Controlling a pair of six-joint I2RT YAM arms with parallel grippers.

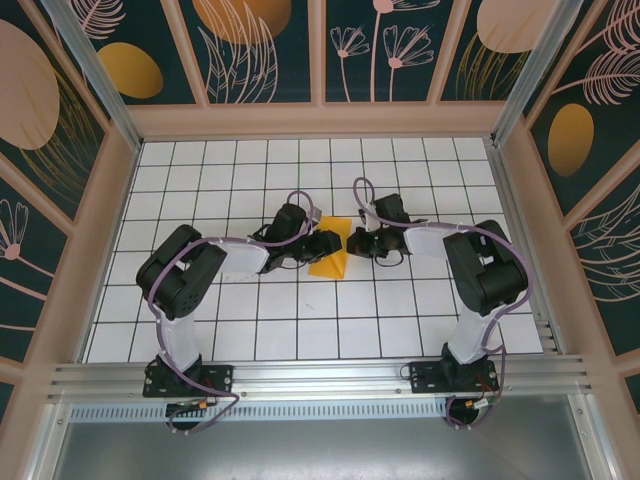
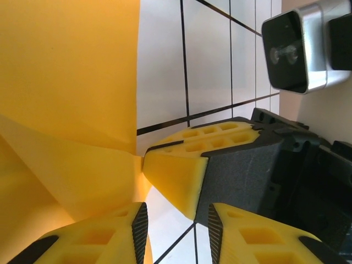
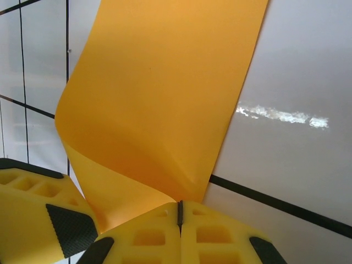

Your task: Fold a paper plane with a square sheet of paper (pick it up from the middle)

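Your square sheet of paper (image 1: 330, 263) stands curled at the middle of the table (image 1: 250, 330). It looks light, floppy and easily creased. Your right gripper (image 3: 180, 212) pinches its bent edge; your left gripper (image 2: 176, 223) hangs narrowly parted beside it. Hold the edges gently, near the bend.

Looking past the left tool (image 2: 177, 221), yellow fingers parted above the white gridded table (image 2: 220, 66). Just ahead, pinched at a creased corner by the closed right tool (image 2: 147, 163): the square sheet of paper (image 2: 66, 82), folded over itself. Upper right, a wrist camera (image 2: 294, 49).
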